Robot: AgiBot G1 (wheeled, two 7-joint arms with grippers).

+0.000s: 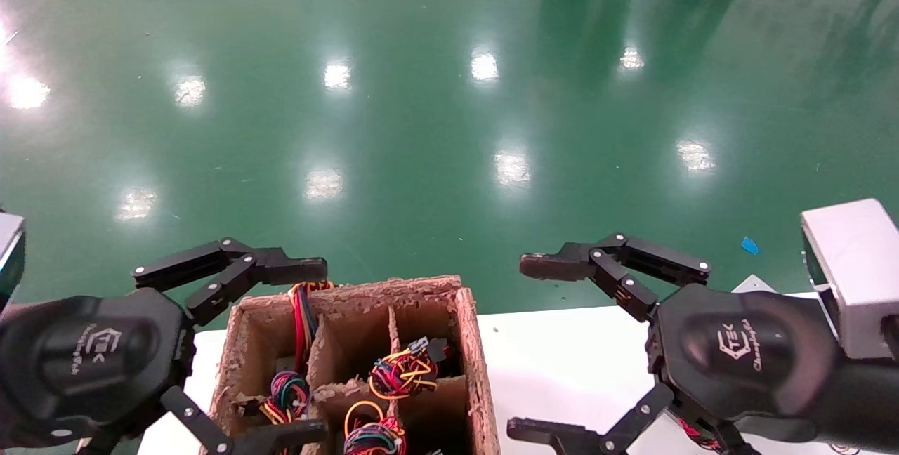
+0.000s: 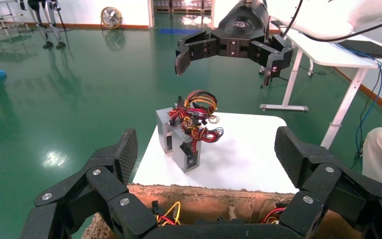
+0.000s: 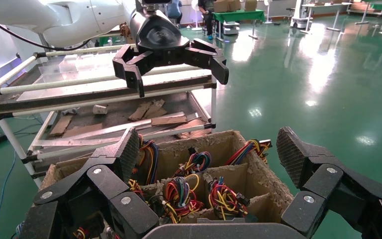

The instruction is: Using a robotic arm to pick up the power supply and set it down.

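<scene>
- Black linkage fingers of the left gripper (image 1: 270,353) stand spread wide and hold nothing, at the lower left of the head view, over the near-left part of the cardboard box (image 1: 472,343).
- Black too, the right gripper (image 1: 537,350) hangs spread and empty at lower right, above the white table (image 1: 562,343).
- Brown, frayed and split by dividers, the cardboard box sits at bottom centre; its compartments hold wire bundles (image 1: 402,371) of red, yellow, green and blue with black connectors.
- Silver-grey power supplies (image 2: 179,142) stand on the white table in the middle of the left wrist view, wires heaped on top, below the right gripper and clear of its fingers.
</scene>
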